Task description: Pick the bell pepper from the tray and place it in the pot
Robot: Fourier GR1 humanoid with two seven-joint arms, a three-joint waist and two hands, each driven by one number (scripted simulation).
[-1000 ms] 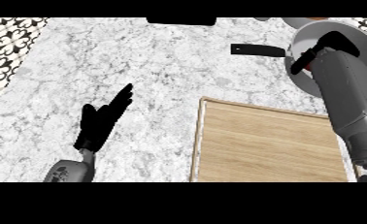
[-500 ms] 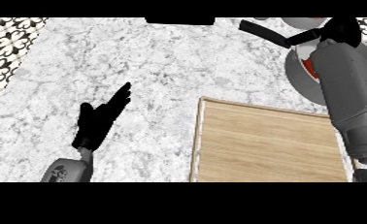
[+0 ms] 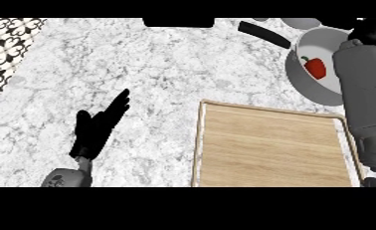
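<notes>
The red bell pepper (image 3: 316, 67) lies inside the grey pot (image 3: 311, 89), off the wooden tray (image 3: 272, 147). The right hand (image 3: 361, 34) sits at the pot's rim; I cannot tell its state. Best to lift it straight up, clear of the black handle (image 3: 264, 34). The left hand (image 3: 99, 127) rests open at lower left.

You're looking at a kitchen. The counter (image 3: 147, 64) has a white and grey marbled top, and cooking things stand on it. By the counter's far right corner sits a grey pot (image 3: 312, 89) with a long black handle (image 3: 264, 34), and a red bell pepper (image 3: 316, 67) lies inside it. A wooden tray (image 3: 272, 149) with a raised rim lies along the near right edge. Past the counter's far left corner you can see black-and-white patterned tile (image 3: 18, 30).
</notes>
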